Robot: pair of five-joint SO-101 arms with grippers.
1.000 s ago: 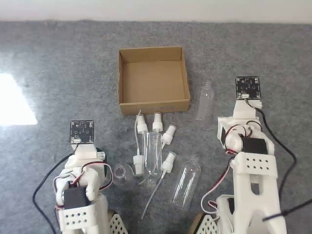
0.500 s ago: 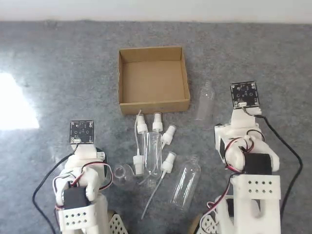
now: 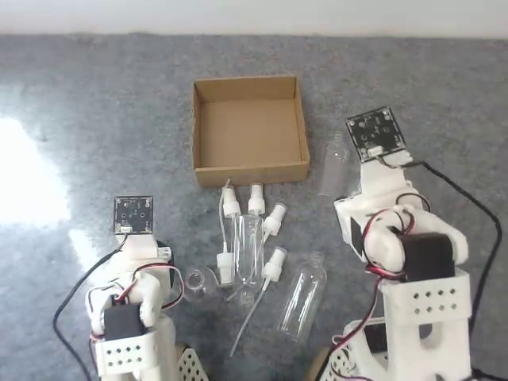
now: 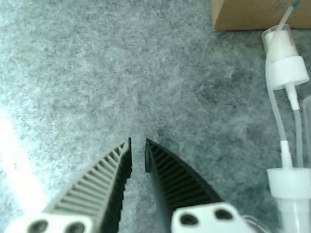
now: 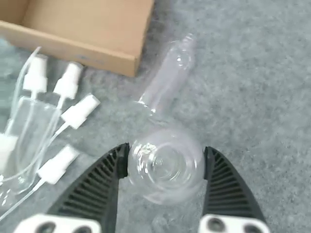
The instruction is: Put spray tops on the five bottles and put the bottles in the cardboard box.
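High view: cardboard box point(image 3: 250, 172) sat empty, no bottles in it. Five spray tops point(image 3: 256, 200) lay loose just in front of the box's near wall, tubes trailing; none looked fitted. Mixed in w/ them, middle bottle point(image 3: 248, 246) lay on its side. Big bottle point(image 3: 303, 298) lay further from the box, off to the right; small bottle point(image 3: 198, 284) further out to the left. Side bottle point(image 3: 332, 163) lay just off the box's right front corner, just left of the right arm point(image 3: 397, 238). Four bottles counted.

Left wrist view: left hand point(image 4: 138, 141) hung over bare desk point(image 4: 73, 73), short of the box's corner, fingers pressed nearly together, nothing btwn them. Two spray tops lay nearer the box.

Right wrist view: right hand point(image 5: 166, 148) was part open, w/ a clear round bottle end point(image 5: 165, 170) sitting btwn the fingers, about touching both. Couldn't tell if it was gripped, or if it was the side bottle's base or a fifth bottle. Side bottle lay beyond, just beside the box corner.

Progress, my read: approx. nil done. All five tops still to fit, all five bottles to box; right arm prob. on the first pickup.
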